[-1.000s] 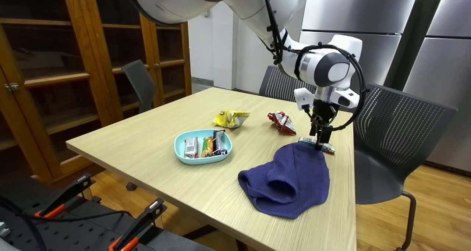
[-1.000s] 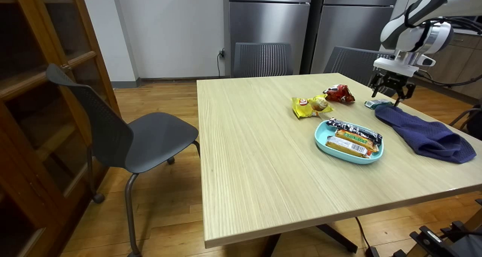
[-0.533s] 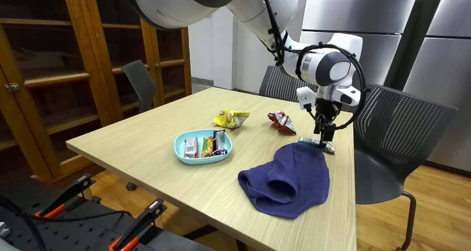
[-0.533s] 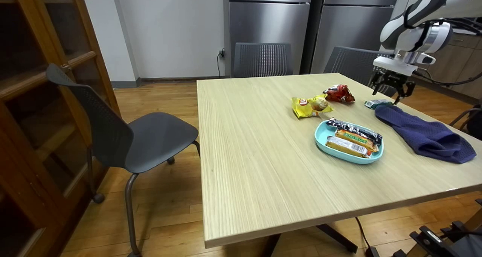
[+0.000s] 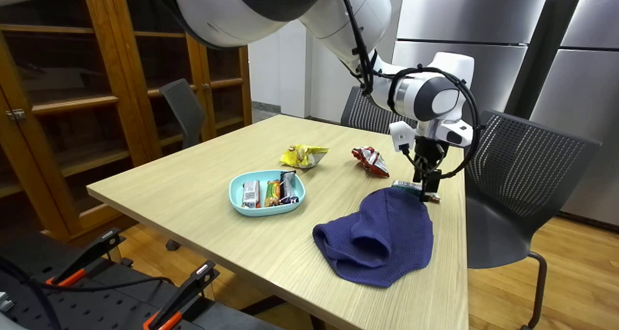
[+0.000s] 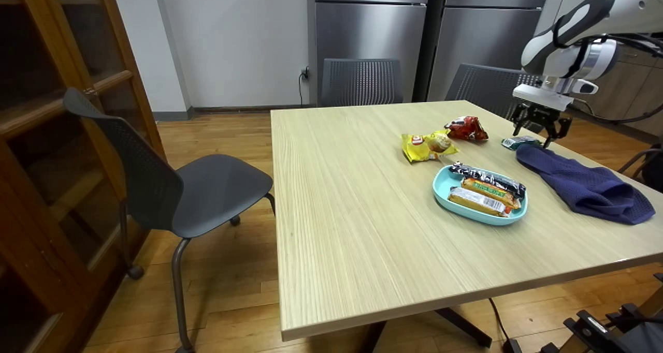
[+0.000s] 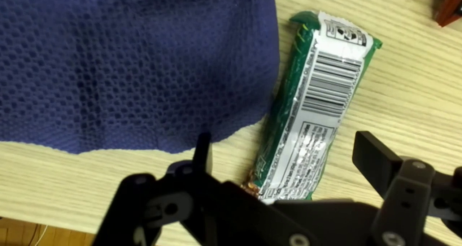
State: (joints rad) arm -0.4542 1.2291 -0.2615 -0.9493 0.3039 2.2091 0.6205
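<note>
As your fingers [image 7: 377, 163] come down over the green bar [image 7: 310, 119], nothing is held

Where they sat higher half a second ago, you now have the fingers lower in both exterior views, and a little to one side of their place a second ago. Neither the bar nor the navy cloth [image 7: 144, 69] shows any clear shift in that time. You have the fingers spread wide, gripping nothing, one to each side of the bar as the wrist view sees it. The bar lies on the counter [image 6: 352, 229] along the cloth's edge, barcode side up. For the work in hand, this looks like fair alignment across the bar, but one fingertip sits close to the cloth and leaves you little margin.

The base of your fingers covers the bar's lower end in the wrist view, and the reddish-brown patch [image 7: 251, 185] beside it may be wrapper print or something else. Whether that fingertip touches the cloth or hangs over it is unclear, as is your height above the counter. You also cannot tell whether bar and cloth touch. The red packet [image 5: 371, 160] seems to enter the wrist view only as a cut-off corner.
</note>
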